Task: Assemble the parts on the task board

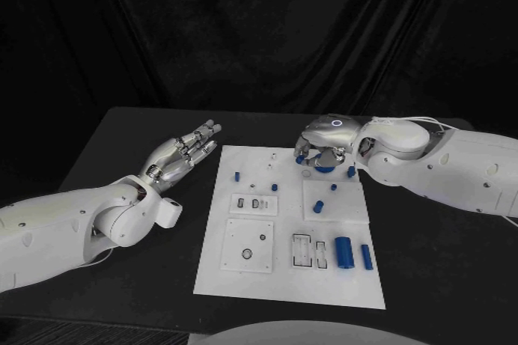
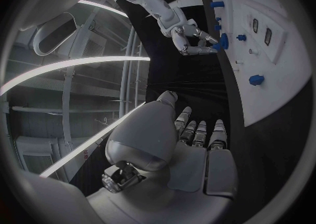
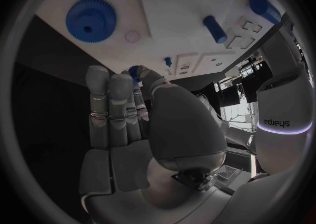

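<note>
In the head view, the blue gear (image 1: 324, 168) is largely covered by the right hand (image 1: 323, 141). A small blue part (image 3: 134, 71) is pinched by its fingertips.

A black table (image 1: 129, 285) carries everything here, its dark top running out past the white task board (image 1: 275, 281), which lies flat near the middle, its long side running away from the robot. The board is the one thing resting directly on the tabletop. A bare strip of table shows along each long side of the board, broader on the left. Behind the far edge of the table hangs a black curtain (image 1: 216, 46).
</note>
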Robot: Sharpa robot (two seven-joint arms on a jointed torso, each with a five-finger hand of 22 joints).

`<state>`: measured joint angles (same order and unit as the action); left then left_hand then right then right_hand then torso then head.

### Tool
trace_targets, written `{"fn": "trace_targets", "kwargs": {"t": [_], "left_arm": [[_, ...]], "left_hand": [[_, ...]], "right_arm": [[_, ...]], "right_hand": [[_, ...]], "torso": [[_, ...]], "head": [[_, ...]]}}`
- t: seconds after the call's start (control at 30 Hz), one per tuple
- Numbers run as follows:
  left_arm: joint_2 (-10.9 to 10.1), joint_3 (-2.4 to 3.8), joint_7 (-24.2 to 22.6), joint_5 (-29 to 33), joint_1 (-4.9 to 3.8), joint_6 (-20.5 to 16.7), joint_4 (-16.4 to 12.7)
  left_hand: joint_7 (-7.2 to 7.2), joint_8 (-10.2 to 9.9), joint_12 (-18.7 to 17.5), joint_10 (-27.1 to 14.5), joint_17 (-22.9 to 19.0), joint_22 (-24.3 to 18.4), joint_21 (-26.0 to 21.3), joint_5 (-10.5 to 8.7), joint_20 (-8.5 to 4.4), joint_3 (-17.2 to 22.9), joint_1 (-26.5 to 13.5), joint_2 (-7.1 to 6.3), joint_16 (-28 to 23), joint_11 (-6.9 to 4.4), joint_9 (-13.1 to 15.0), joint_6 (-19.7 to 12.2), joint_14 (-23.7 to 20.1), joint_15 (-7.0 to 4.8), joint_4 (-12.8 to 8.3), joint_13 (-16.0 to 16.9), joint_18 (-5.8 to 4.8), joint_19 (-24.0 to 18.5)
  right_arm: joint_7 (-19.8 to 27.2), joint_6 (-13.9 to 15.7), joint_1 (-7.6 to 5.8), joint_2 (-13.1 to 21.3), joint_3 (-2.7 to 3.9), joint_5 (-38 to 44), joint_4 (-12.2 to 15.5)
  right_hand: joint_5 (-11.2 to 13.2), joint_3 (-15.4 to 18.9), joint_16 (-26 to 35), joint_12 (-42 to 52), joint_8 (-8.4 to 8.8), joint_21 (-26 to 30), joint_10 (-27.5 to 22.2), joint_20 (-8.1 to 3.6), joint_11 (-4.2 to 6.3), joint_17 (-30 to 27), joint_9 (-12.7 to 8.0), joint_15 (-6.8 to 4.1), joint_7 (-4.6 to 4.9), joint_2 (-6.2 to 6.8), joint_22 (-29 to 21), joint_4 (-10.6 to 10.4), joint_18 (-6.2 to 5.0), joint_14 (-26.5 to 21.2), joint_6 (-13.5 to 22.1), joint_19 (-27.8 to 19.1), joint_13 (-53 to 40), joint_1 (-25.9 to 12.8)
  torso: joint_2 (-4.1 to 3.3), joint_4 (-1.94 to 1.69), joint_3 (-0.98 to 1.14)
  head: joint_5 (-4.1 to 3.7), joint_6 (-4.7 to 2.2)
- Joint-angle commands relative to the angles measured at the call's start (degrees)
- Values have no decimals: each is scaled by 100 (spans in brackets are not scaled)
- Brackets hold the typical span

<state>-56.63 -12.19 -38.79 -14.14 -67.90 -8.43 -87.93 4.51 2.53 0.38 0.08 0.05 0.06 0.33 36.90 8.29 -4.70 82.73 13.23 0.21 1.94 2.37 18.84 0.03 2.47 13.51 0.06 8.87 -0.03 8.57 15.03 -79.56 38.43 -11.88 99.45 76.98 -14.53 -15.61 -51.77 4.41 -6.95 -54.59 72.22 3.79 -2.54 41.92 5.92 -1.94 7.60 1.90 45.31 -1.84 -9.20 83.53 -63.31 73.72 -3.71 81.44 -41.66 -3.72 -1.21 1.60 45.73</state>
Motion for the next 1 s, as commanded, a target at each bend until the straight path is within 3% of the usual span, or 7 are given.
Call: {"fn": "trace_targets", "kwargs": {"t": [0.03,0.33,0.53,0.7,0.87,1.0], "left_arm": [[4,5,-1281,-7,-16,33,-21],[36,6,-1272,-7,-16,47,-8],[75,6,-1272,-7,-16,67,1],[99,6,-1254,-7,-17,83,18],[110,6,-1249,-7,-17,86,31],[147,6,-1249,-7,-17,102,86]], "left_hand": [[-14,36,-38,-8,-5,-6,-33,30,48,36,47,-12,-21,51,6,42,-3,48,-6,-6,85,3],[-12,40,-38,-8,-5,-6,-33,36,49,44,47,-17,-21,53,7,52,-3,45,-12,-6,89,3],[-12,39,-38,-8,-5,-6,-33,37,49,46,48,-17,-21,53,6,45,-3,45,-13,-6,89,3],[-9,40,-38,-8,-5,-6,-33,43,51,65,51,-9,-21,56,5,44,-3,44,-19,-6,93,3],[-8,40,-38,-8,-5,-6,-33,44,53,76,52,-3,-21,57,5,43,-3,45,-22,-6,95,3],[-7,40,-38,-8,-5,-6,-33,44,53,87,54,1,-21,58,5,47,-3,47,-25,-6,96,3]], "right_arm": [[-119,176,-60,-124,2,-192,-103],[-100,128,-87,-694,2,-341,-708],[-77,115,-1,-991,2,-369,-1096],[-71,120,58,-1146,2,-376,-1323],[-69,106,85,-1228,2,-379,-1435],[-64,76,95,-1265,2,-379,-1468]], "right_hand": [[50,-22,-50,-41,-222,-43,33,15,-13,43,536,-5,-207,18,48,-36,64,36,-223,37,9,-80],[72,-50,-226,-74,-193,-196,10,17,-20,242,552,-1,-204,37,244,-58,96,74,-189,92,11,-108],[74,-84,-286,-89,-160,-250,-29,23,-34,299,564,8,-195,51,315,-77,105,83,-151,98,12,-127],[74,-101,-307,-91,-143,-270,-50,27,-40,319,569,13,-189,59,343,-86,108,82,-132,96,12,-136],[73,-113,-318,-91,-131,-283,-64,30,-44,331,572,17,-185,64,362,-90,110,79,-119,94,12,-140],[73,-132,-338,-92,-115,-294,-84,34,-50,352,576,21,-182,71,381,-93,112,75,-101,87,12,-141]], "torso": [[-4,14,-3],[-22,-36,-11],[-38,-56,-19],[-51,-73,-13],[-65,-59,-12],[-71,-85,-6]], "head": [[-27,-14],[-215,-20],[-188,-43],[-167,-45],[-178,-65],[-194,-67]]}}
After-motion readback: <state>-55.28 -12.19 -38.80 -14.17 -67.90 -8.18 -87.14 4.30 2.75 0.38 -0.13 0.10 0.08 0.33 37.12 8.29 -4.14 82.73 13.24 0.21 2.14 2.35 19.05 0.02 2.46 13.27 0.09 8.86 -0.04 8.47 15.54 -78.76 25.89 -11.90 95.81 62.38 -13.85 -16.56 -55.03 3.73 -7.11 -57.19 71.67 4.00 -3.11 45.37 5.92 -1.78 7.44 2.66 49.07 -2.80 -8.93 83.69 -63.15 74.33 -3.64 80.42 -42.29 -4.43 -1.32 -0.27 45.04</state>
